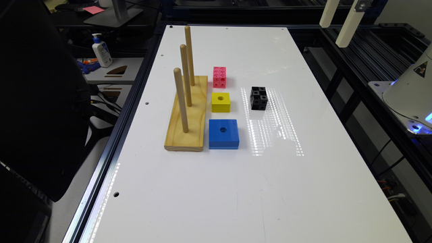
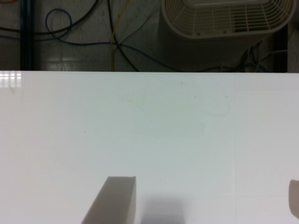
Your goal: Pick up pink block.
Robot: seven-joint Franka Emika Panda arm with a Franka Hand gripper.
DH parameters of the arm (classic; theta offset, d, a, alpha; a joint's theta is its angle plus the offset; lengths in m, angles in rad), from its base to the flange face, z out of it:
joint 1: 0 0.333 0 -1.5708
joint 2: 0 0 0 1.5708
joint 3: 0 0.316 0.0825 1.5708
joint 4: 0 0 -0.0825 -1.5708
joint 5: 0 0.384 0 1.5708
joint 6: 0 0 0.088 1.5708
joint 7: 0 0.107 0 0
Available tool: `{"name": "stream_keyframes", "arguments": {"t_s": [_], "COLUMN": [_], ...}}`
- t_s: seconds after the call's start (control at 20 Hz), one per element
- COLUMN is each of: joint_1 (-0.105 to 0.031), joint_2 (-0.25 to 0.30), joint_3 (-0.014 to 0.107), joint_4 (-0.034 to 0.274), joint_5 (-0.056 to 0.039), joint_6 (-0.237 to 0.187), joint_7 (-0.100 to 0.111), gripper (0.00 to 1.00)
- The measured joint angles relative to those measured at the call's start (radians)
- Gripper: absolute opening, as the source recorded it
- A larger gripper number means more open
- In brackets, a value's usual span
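The pink block [image 1: 219, 77] stood on the white bench [image 1: 216, 189], at the far end of a row of three: behind the yellow block [image 1: 221, 102], which in turn sat behind the blue block [image 1: 223, 134]. A small gap separated pink from yellow. Just to the exterior view's left of the row lay the wooden peg board [image 1: 187, 116] with three upright pegs, and the farthest peg [image 1: 189, 55] rose close beside the pink block. The black block [image 1: 259, 98] sat apart, toward the exterior view's right.

The tool [image 2: 201, 200] was released, judging by the wrist view: one finger [image 2: 114, 200] appeared well apart from the edge of the other, with bare bench between them and nothing held. That second finger was only a sliver at the frame edge, so the width of the opening was hard to judge. The wrist camera faced bare bench and the cables beyond it, so the approach had probably not yet begun.

To do this well, the tool would need to travel over the pink block, descend straight down, and set its fingers across the block's narrow sides. Closing along the line toward the peg risked a finger striking the peg or board; closing along the row risked nudging the yellow block, so centring carefully mattered. The block's holed faces should grip readily.
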Motion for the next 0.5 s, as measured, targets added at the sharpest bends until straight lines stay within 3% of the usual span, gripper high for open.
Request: {"name": "stream_keyframes", "arguments": {"t_s": [0.35, 0.5], "joint_1": [-0.006, -0.015], "joint_2": [0.0, 0.0], "joint_3": [-0.001, -0.001], "joint_4": [0.0, 0.0], "joint_5": [-0.0005, -0.0016], "joint_6": [0.0, 0.001], "joint_7": [0.0, -0.003], "gripper": [1.0, 1.0]}}
